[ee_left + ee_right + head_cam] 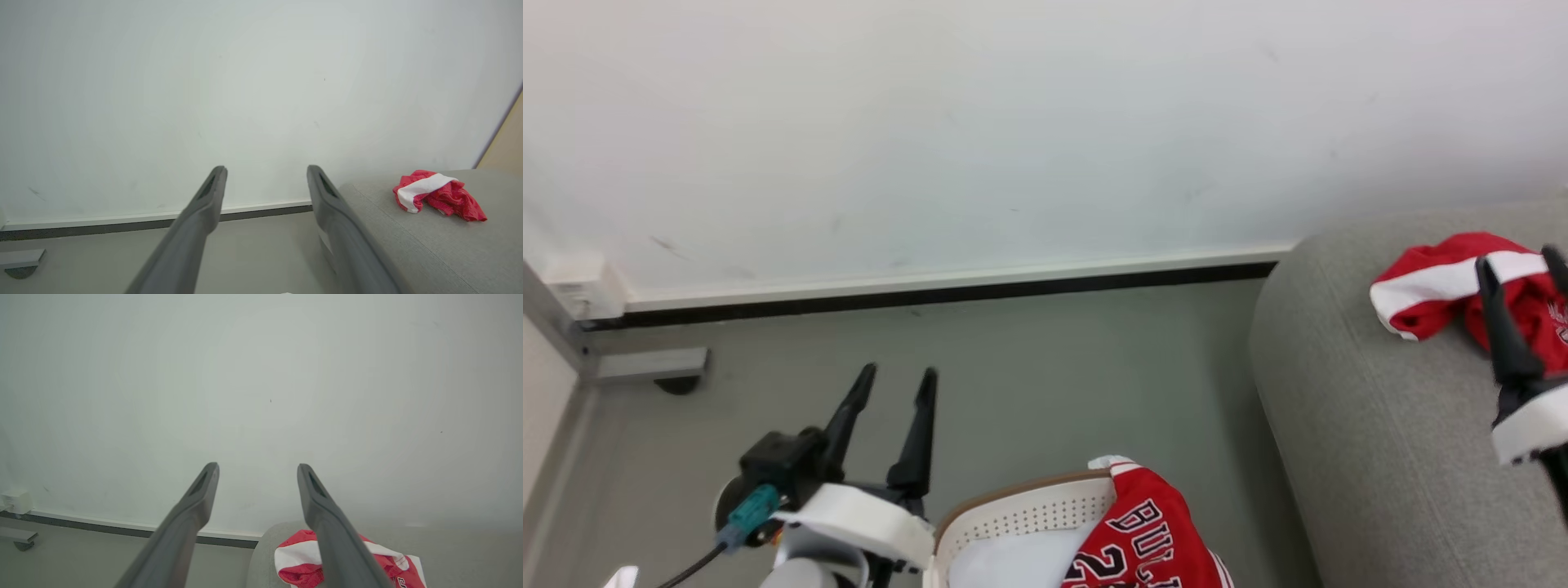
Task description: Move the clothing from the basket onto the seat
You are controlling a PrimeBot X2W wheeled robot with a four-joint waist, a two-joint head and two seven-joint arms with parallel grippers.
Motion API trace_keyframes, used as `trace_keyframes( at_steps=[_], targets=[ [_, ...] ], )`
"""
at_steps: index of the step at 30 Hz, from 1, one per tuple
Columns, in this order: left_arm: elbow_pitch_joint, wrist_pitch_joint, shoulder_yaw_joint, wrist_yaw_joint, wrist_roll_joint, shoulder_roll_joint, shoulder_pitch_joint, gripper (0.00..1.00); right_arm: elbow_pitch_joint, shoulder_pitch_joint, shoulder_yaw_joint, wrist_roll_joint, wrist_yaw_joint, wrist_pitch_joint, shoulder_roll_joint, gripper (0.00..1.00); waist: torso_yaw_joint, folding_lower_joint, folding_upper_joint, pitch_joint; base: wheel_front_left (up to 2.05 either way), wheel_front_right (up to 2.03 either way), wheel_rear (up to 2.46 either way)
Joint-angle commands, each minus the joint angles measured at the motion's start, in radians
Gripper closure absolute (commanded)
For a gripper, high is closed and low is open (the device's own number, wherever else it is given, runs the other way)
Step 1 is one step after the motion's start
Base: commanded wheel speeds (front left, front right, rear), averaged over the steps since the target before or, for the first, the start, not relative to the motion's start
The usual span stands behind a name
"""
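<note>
The job was about half done. One red piece with a broad white band (1429,282) lay crumpled on the far part of the seat (1380,441), at the right of the scene, so that much had been delivered. The jersey (1152,539), with part of its black lettering showing, was not yet moved: it sat at the near edge of the head view, draped over the right rim of the basket (1029,510). Something pale showed inside the basket beside it; whether that was cloth or the basket's own wall, I could not tell.

The right gripper (1517,260) hung over the seat on the near side of the delivered red piece, its fingers spread wide with nothing between them. The left gripper (899,372) stood over the floor just left of the basket, also spread wide and empty. Judging by this, what was left was to take the jersey out and carry it to the right onto the seat.

The seat was light grey fabric with a rounded edge. The floor (1054,359) was smooth grey, meeting a plain pale wall (1013,122) at a white strip with a dark line beneath it (947,287).
</note>
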Motion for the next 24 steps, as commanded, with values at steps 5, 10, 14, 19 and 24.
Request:
trace_keyframes(
  at_steps=[5, 10, 14, 19, 24],
  targets=[
    [-0.009, 0.0, 0.084, 0.008, 0.03, -0.006, 0.089, 0.0, -0.067, 0.183, -0.056, -0.047, -0.002, -0.05, 0.076, 0.0, 0.06, 0.0005, -0.0001, -0.046, 0.0, 0.0, 0.0],
    [-0.012, 0.0, 0.164, -0.011, 0.059, -0.05, 0.154, 0.0, -0.135, 0.337, -0.153, -0.115, -0.002, -0.066, 0.192, 0.0, 0.092, 0.0005, -0.0001, -0.055, 0.0, 0.0, 0.0],
    [-0.03, 0.0, 0.23, -0.033, 0.102, -0.088, 0.207, 0.0, -0.212, 0.433, -0.213, -0.182, -0.002, -0.064, 0.296, 0.0, 0.095, 0.0005, -0.0001, -0.049, 0.0, 0.0, 0.0],
    [-0.054, 0.0, 0.29, -0.055, 0.145, -0.115, 0.257, 0.0, -0.247, 0.451, -0.226, -0.235, -0.002, -0.064, 0.346, 0.0, 0.086, 0.0005, -0.0001, -0.036, 0.0, 0.0, 0.0],
    [-0.057, 0.0, 0.336, -0.087, 0.178, -0.139, 0.275, 0.0, -0.253, 0.451, -0.24, -0.267, -0.002, -0.064, 0.365, 0.0, 0.09, 0.0005, -0.0001, -0.025, 0.0, 0.0, 0.0]
  ],
)
